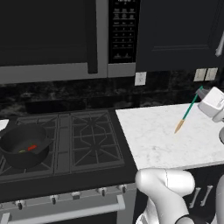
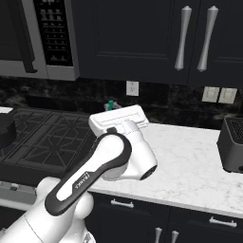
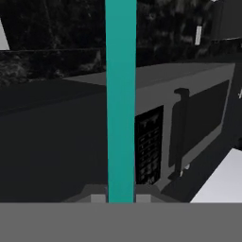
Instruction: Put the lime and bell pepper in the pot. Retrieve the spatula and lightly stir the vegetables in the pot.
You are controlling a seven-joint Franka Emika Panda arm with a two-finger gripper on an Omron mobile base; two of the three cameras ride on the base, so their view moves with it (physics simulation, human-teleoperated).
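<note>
The black pot stands on the front left burner of the stove. Inside it lie the yellowish-green lime and the red bell pepper, side by side. My gripper hangs above the right part of the marble counter, shut on the teal handle of the spatula. The spatula slants down to the left, its orange-tan blade just above the counter. In the hand view the teal handle runs straight up from between the fingertips of the gripper. A bit of the teal handle shows above the hand in the right base view.
A microwave hangs over the gas stove. The white marble counter lies right of the stove, with a dark toaster at its far right. Dark cabinets hang above the counter. Something white sits beyond the pot.
</note>
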